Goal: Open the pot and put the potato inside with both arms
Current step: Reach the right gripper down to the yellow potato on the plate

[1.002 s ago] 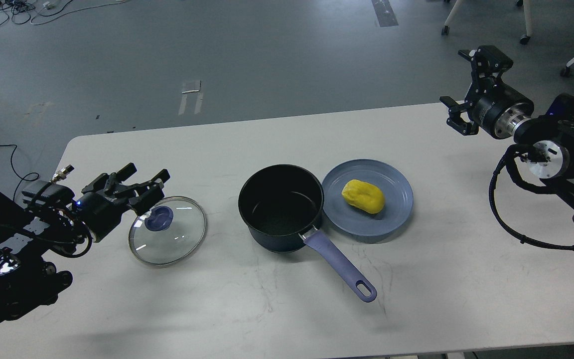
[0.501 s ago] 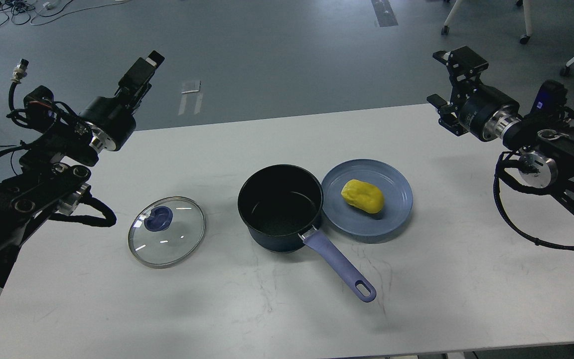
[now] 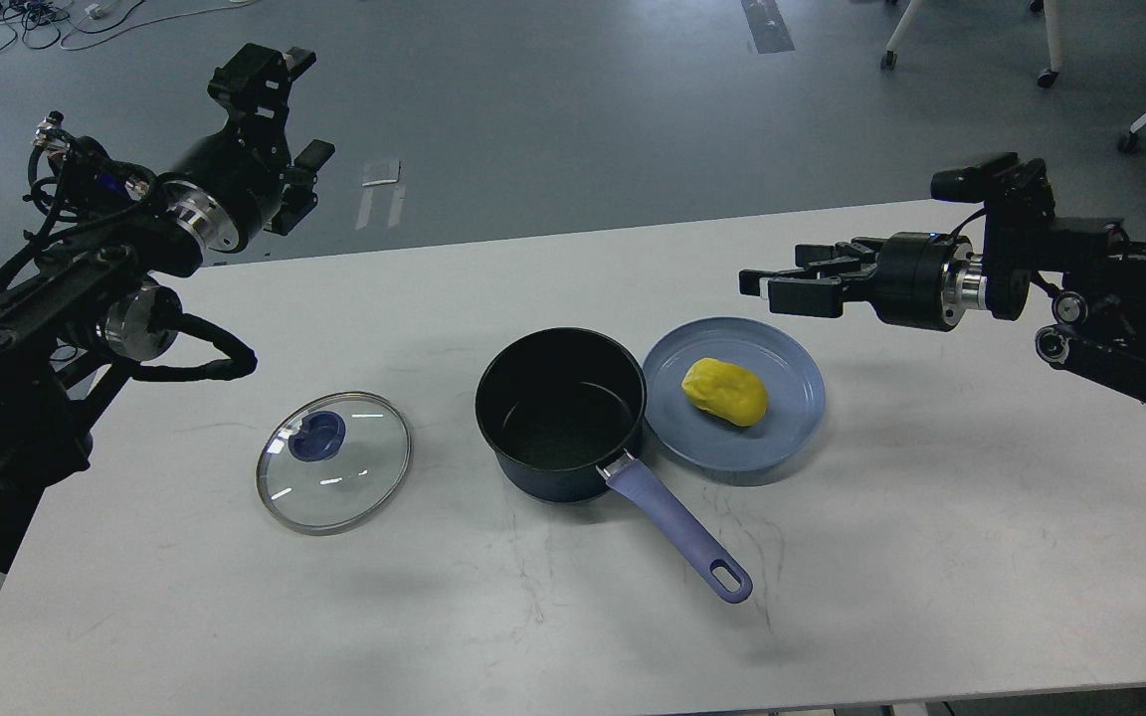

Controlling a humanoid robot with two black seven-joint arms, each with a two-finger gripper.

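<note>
The dark pot (image 3: 561,413) stands open at mid-table, its purple handle (image 3: 677,522) pointing toward the front right. Its glass lid (image 3: 334,460) with a blue knob (image 3: 317,436) lies flat on the table to the left. The yellow potato (image 3: 725,391) lies on a blue plate (image 3: 722,452) touching the pot's right side. My left gripper (image 3: 296,107) is open and empty, raised high past the table's far left edge. My right gripper (image 3: 760,281) is open and empty, pointing left, above the far side of the plate.
The white table (image 3: 931,557) has bare surface in front and to the right. Beyond its far edge is grey floor with cables at far left and chair legs (image 3: 1049,60) at far right.
My left gripper rose up and away from the lid, which stays on the table. My right gripper swung down and left from the table's right edge toward the plate.
</note>
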